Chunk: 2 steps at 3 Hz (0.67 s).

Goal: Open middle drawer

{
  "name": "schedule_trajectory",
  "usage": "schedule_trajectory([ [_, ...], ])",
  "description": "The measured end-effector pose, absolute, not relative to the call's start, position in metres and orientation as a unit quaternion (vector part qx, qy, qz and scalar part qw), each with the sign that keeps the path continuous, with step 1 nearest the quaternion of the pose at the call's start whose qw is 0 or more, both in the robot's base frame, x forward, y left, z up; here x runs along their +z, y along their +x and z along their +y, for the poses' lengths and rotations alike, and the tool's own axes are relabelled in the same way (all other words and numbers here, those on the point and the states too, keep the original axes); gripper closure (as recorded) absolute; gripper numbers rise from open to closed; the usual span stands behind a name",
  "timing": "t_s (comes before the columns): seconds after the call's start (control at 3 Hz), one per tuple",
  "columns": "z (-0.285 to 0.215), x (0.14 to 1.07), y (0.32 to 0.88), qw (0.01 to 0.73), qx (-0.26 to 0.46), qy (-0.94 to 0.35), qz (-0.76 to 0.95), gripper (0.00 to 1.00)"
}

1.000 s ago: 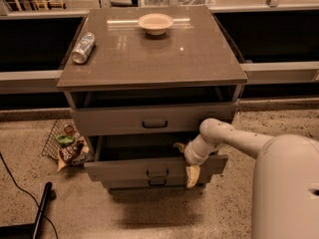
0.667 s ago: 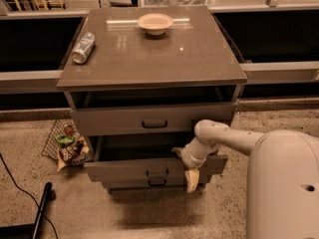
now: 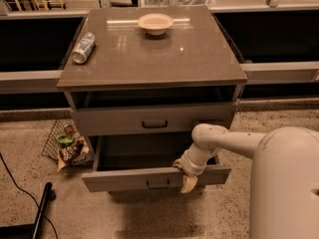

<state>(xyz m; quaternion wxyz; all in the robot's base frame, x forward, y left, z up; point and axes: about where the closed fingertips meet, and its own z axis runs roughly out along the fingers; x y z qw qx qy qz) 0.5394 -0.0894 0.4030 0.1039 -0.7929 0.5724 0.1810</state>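
The middle drawer is a wide shallow grey-brown drawer with a small dark handle at its centre. It stands pulled well out of the cabinet, and its dark inside shows. My gripper is at the top edge of the drawer's front, just right of the handle, reaching in from the right on my white arm. The top drawer above it is out a little. The lowest drawer is hidden under the pulled-out one.
A beige bowl and a tipped can lie on the cabinet top. A wire basket with wrappers sits on the floor at the left. A black pole and cable lie at the lower left. My white body fills the lower right.
The middle drawer has come further out toward me, and my gripper has moved with its front edge. The lowest drawer's front, seen before, is now covered.
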Motion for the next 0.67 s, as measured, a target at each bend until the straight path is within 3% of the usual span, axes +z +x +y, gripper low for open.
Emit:
schedule_trajectory([
  [0.33,-0.091,0.4093,0.5213,0.098,0.182,-0.792,0.575,0.73],
  [0.67,-0.091,0.4093,0.5213,0.098,0.182,-0.792,0.575,0.96],
])
